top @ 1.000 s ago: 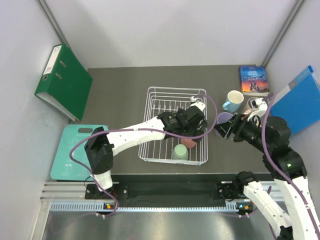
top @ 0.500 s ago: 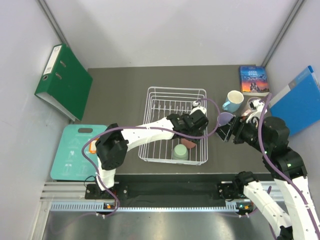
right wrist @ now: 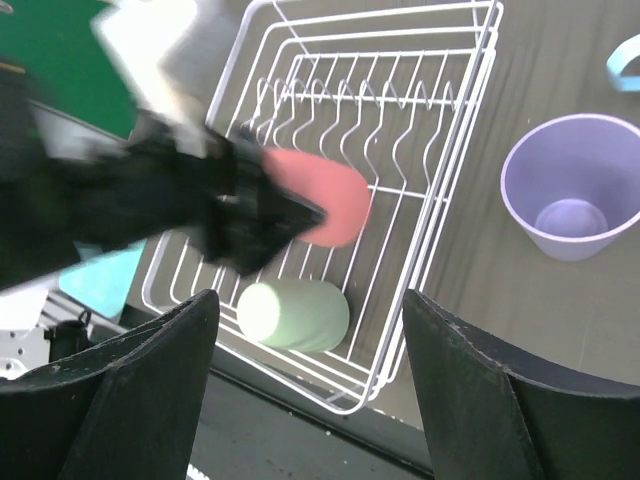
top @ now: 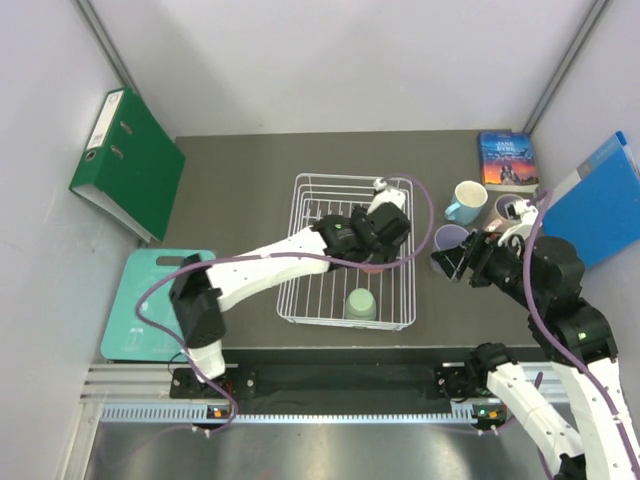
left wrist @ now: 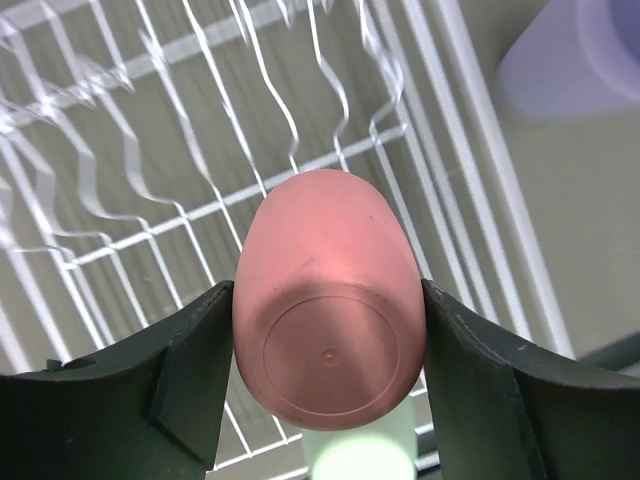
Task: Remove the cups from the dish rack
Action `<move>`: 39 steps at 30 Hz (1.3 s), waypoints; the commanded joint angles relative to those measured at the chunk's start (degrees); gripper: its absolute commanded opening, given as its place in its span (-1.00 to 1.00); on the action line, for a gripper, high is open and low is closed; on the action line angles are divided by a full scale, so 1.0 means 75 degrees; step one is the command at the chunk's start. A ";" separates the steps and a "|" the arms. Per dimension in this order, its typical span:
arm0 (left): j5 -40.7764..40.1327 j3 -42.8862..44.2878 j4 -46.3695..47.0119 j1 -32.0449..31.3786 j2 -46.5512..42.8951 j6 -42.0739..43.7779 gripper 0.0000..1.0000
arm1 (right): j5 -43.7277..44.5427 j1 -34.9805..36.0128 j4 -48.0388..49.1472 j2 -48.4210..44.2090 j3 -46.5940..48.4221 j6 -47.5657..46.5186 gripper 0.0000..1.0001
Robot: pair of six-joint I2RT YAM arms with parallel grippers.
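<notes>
My left gripper (left wrist: 328, 290) is shut on a pink cup (left wrist: 330, 340), a finger against each side, its base toward the camera. The cup hangs above the white wire dish rack (left wrist: 200, 210). In the right wrist view the pink cup (right wrist: 330, 205) is over the rack's right half. A sage green cup (top: 360, 303) stands mouth down inside the rack, toward its front. A lavender cup (top: 449, 240) and a light blue cup (top: 465, 200) stand upright on the table right of the rack. My right gripper (top: 452, 262) hovers open and empty beside the lavender cup.
A green binder (top: 128, 160) leans against the left wall. A teal board (top: 155, 300) lies at the front left. A book (top: 507, 158) lies at the back right, with a blue binder (top: 600, 200) propped beside it. The left arm spans the rack.
The left gripper closed on the pink cup and raised it off the rack floor, shifting slightly toward the back. The right arm barely moved.
</notes>
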 commanded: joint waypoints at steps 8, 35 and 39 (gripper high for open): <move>0.2427 -0.1785 0.2487 0.1096 -0.4847 -0.1400 -1.00 | 0.0326 0.0051 0.1348 -0.0257 -0.0295 0.1690 0.45; 0.7450 -0.6348 0.9628 0.2577 -0.5885 -0.5855 -1.00 | -0.3037 0.0355 0.6528 0.0198 -0.1444 0.4447 0.40; 0.7344 -0.6348 0.9605 0.2331 -0.5685 -0.5715 -1.00 | -0.2896 0.0730 0.6786 0.0596 -0.1374 0.4447 0.38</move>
